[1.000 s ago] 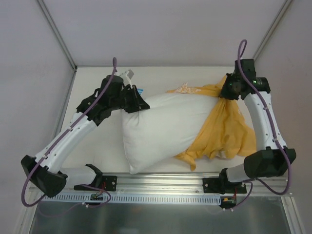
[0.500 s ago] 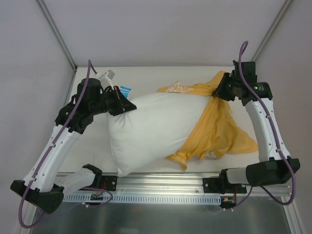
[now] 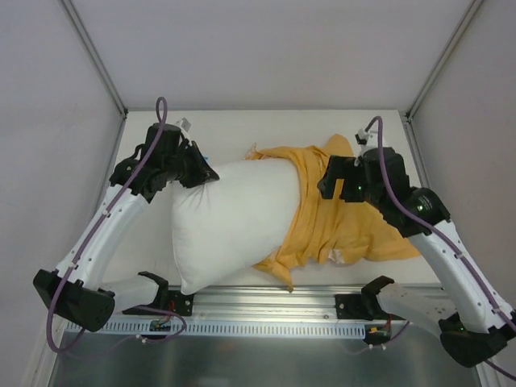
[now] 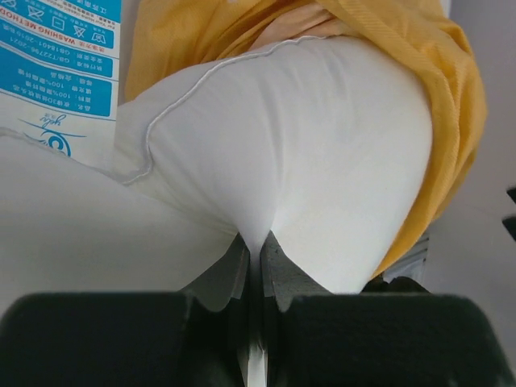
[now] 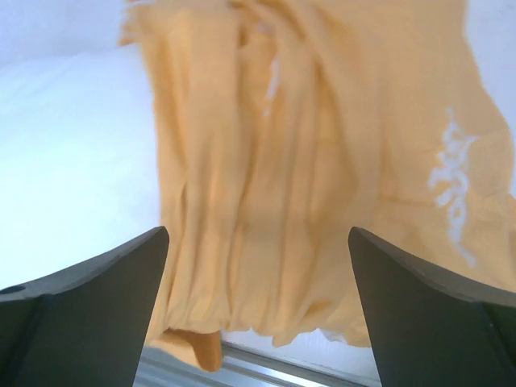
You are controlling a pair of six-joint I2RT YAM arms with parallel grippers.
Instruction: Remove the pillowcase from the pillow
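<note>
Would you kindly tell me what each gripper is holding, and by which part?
The left gripper pinches the pillow by its far left corner; the right gripper is open over the pillowcase, holding nothing.

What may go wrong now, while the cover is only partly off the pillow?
1. The left gripper pinches only a small fold at the corner of the pillow; a hard pull may slip it free.
2. The right gripper is open over the pillowcase, holding nothing, so the fabric, bunched around the pillow's other end, may simply drag along.
</note>
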